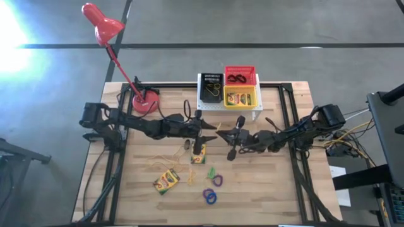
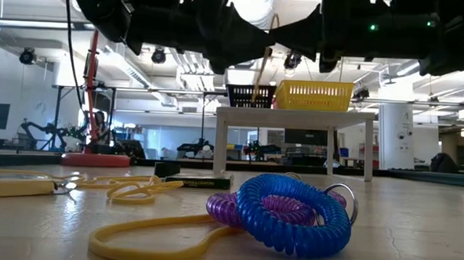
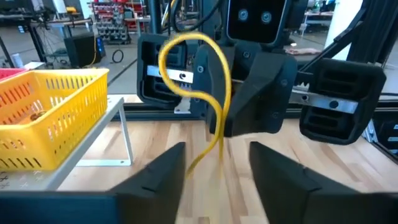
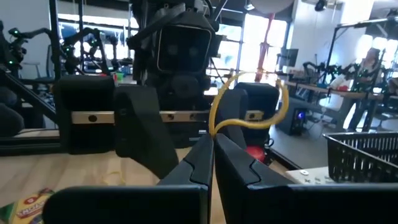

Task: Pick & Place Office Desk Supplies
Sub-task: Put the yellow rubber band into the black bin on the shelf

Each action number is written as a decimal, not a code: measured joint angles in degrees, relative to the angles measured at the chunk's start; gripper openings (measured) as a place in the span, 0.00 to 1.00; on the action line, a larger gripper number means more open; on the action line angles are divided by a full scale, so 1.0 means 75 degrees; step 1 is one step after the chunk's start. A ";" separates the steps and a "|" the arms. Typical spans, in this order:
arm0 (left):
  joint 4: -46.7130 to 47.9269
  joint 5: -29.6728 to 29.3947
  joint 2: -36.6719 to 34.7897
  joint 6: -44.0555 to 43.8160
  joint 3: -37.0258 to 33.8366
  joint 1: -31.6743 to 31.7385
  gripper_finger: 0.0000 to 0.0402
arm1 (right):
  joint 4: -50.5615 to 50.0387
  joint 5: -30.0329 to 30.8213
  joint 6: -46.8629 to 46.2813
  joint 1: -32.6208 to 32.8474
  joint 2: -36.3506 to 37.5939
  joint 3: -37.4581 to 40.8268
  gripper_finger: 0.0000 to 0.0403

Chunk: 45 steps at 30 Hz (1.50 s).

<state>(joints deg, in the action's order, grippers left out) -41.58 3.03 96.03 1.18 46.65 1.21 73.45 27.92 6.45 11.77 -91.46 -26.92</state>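
Observation:
My right gripper [image 1: 225,134] is shut on a thin yellow rubber band [image 4: 249,99] above the table's middle. My left gripper [image 1: 211,130] faces it, open; its fingers [image 3: 158,174] stand on either side of the band's hanging lower end [image 3: 202,158] without touching it. On the table lie two crayon boxes [image 1: 166,181] [image 1: 199,153], blue and purple rings [image 1: 209,197] [image 2: 291,211], a purple ring [image 1: 216,180], a green ring [image 1: 211,171] and more yellow bands [image 1: 161,157]. My right gripper pinches the rubber band between its two fingertips at a point on its strand [image 4: 215,132]. The fingers come level from the table's right side. The band is lifted clear of the table; a loop [image 3: 186,56] stands above the fingers and a tail hangs below.
A white stand [image 1: 228,110] at the far middle carries a black basket [image 1: 211,88], a red basket [image 1: 240,75] and a yellow basket [image 1: 240,98]. A red desk lamp [image 1: 104,28] stands on its base [image 1: 145,102] at the far left. Cables lie at the right edge [image 1: 341,139].

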 joint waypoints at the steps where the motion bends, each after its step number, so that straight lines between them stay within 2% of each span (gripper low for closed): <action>1: 0.0048 0.0000 0.0002 -0.0006 0.0006 -0.0001 0.40 | 0.0000 0.0008 -0.0038 0.0000 0.0000 0.0000 0.02; 7: 0.0342 0.0000 -0.0011 0.0004 0.0000 -0.0057 0.08 | -0.0239 0.0008 -0.0148 0.0035 0.0043 0.0020 0.02; 9: 0.0478 -0.0002 -0.0039 -0.0071 0.0000 -0.0064 0.03 | -0.0479 0.0012 -0.0150 0.0040 0.0161 0.0026 0.02; 12: 0.0714 -0.0194 -0.0163 -0.0349 0.0000 -0.0101 0.02 | -0.1199 0.0013 -0.0504 0.0052 0.0494 0.0044 0.04; 17: 0.1270 -0.0939 -0.0437 -0.0066 0.0290 -0.0328 0.01 | -0.3591 0.0014 -0.0842 0.0172 0.1563 0.0050 0.08; 20: 0.2768 -0.1551 -0.0537 0.0454 0.1080 -0.0316 0.01 | -0.4927 0.0011 -0.0952 0.0233 0.2357 0.0050 0.10; 23: 0.4326 -0.2353 -0.0514 0.1145 0.2196 -0.0090 0.01 | -0.5589 0.0020 -0.1337 0.0230 0.2917 0.0069 0.10; 27: 0.5094 -0.2943 -0.0419 0.2336 0.3402 0.0456 0.01 | -0.5705 0.0040 -0.1353 0.0230 0.3174 0.0125 0.10; 33: 0.5140 -0.2820 -0.0409 0.2643 0.4112 0.1669 0.00 | -0.5731 0.0035 -0.1468 0.0230 0.3060 0.0164 0.10; 38: 0.5155 -0.2030 -0.0357 0.1867 0.3642 0.2613 0.02 | -0.5717 0.0035 -0.1650 0.0230 0.2812 0.0165 0.10; 40: 0.5213 -0.1938 -0.0339 0.1377 0.3386 0.2877 0.04 | -0.5747 0.0030 -0.1666 0.0230 0.2743 0.0165 0.10; 45: 0.5862 -0.1629 -0.0333 0.0776 0.3218 0.3110 0.13 | -0.5668 0.0032 -0.1669 0.0230 0.2525 0.0152 0.10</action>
<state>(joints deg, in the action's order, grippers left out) 2.38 -9.19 93.54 7.00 70.78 24.53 30.94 28.16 -6.07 13.50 -72.52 -25.78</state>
